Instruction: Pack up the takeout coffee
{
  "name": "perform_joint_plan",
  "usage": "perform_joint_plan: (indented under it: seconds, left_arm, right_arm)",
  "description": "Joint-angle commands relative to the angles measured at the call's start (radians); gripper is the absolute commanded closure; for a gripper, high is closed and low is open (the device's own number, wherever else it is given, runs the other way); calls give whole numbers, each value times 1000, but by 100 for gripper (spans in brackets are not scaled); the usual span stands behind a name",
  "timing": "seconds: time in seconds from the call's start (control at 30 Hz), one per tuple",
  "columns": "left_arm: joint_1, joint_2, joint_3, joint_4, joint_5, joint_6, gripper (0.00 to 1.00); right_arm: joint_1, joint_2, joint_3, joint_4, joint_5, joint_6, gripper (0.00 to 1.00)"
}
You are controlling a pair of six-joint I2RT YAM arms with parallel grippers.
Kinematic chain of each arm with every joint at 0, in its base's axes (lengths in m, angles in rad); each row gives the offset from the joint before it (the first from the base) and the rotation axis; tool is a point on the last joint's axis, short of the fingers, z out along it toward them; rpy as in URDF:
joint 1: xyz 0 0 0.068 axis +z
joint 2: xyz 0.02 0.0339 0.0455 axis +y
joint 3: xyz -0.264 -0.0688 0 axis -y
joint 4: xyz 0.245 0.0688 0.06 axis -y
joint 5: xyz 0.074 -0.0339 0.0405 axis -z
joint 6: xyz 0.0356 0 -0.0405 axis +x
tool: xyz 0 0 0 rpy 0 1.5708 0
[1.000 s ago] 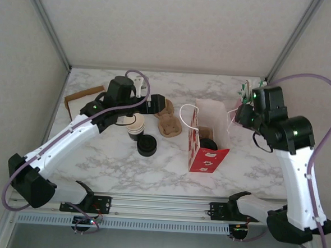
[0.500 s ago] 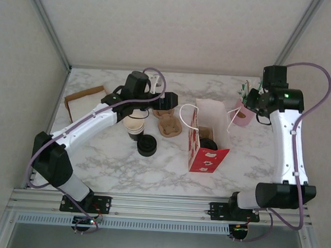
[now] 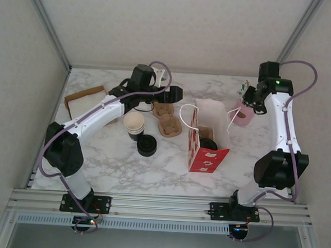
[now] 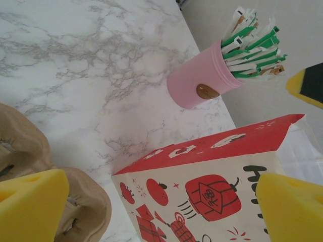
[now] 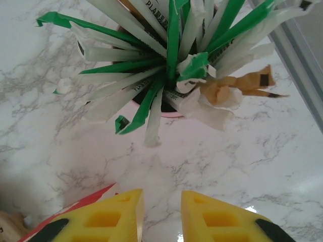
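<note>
A round black lid [image 3: 209, 143], which looks like the takeout coffee, shows inside the open red and white paper bag [image 3: 208, 157], beside a brown insert; its sides are hidden. My left gripper [image 3: 178, 94] hangs left of the bag's far end, jaws wide open with nothing in them. In the left wrist view this gripper [image 4: 161, 214] faces the bag's printed side [image 4: 212, 176]. My right gripper [image 3: 250, 100] hovers over the pink cup [image 3: 242, 113] of wrapped straws. Seen from the right wrist, its pads [image 5: 101, 219] stand a little apart over bare marble, holding nothing.
A stack of lidless cups [image 3: 134, 124] and a black lid [image 3: 147, 146] sit left of centre. Brown pulp carriers [image 3: 169, 125] lie between them and the bag. A cardboard tray [image 3: 82, 99] is at the far left. The straws [image 5: 171, 60] fan out of the pink cup [image 4: 197, 88].
The left arm has stretched right, toward the bag. The right arm has swung to the back over the pink cup, and its jaws have narrowed.
</note>
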Motion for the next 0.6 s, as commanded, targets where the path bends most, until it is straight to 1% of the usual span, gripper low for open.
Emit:
perform_joint_plan:
  seconds: [0.0,0.43,0.57]
  left_arm:
    - [9,12,31,20,32,20,5]
    - [10,1,23,16,30,21,5]
    - [10,0,23,10,29,24,5]
  right_arm:
    - [-9,31,28,22,-8,-13,73]
    - [-27,106,44,46,-28,-26,72]
    - [-29,119,53,48,-32,-28,74]
